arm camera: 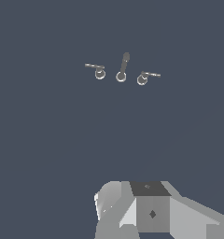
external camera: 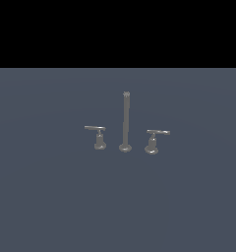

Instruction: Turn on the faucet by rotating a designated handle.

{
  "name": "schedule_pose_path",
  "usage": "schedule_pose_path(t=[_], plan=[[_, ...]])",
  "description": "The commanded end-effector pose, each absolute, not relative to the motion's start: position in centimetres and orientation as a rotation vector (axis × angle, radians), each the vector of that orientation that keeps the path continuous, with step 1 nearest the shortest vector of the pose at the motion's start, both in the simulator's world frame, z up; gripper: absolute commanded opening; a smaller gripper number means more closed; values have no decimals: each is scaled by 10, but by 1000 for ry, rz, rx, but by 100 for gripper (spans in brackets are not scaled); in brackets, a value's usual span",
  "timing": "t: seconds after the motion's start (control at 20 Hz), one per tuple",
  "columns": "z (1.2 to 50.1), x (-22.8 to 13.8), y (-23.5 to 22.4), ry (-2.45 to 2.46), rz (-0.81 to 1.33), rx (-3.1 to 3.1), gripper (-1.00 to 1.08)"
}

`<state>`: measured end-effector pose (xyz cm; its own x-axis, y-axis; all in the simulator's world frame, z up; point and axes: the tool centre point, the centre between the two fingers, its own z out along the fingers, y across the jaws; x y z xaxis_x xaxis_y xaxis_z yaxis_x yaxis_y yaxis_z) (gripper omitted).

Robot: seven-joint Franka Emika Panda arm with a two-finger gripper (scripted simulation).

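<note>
Exterior view: no arm in frame, so this one only gives the layout. The faucet (external camera: 125,123) is a three-piece set on a plain grey floor (external camera: 41,197): tall thin spout rod (external camera: 126,118) upright on a round base, one lever on each side. The handle (external camera: 97,135) to turn is the smaller lever on the exterior view's left, a thin flat bar on a short straight stem. The other lever (external camera: 154,140), on the exterior view's right, has a broader, shinier base and a leaning stem (not the target). All three pieces stand apart, nothing touching.

Wrist view: the set sits well ahead of the gripper (arm camera: 146,210), small in frame. Only the grey gripper body shows at the picture's edge; fingertips are out of frame, so I cannot tell whether the jaws are apart or together. The handle (arm camera: 96,70) lies ahead and off to one side of the gripper's centreline, the spout rod (arm camera: 123,67) a little left of it, the other lever (arm camera: 146,77) roughly straight ahead.

Judgement: approach step, no contact made, rotation not started. Next move calls for closing the gap toward the smaller lever, lining up on its bar end rather than the stem, and staying clear of the spout rod just beside it.
</note>
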<state>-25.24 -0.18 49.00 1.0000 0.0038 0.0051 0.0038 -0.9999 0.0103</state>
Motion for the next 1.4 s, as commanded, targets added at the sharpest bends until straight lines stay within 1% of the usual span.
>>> schedule_pose_path(t=[0.0, 0.35, 0.65, 1.35], plan=[[490, -252, -2, 6, 8, 3131, -100], [484, -250, 3, -36, 8, 3131, -100], [468, -245, 15, -139, 7, 3129, -100], [402, -214, 62, -576, 5, 3081, -100]])
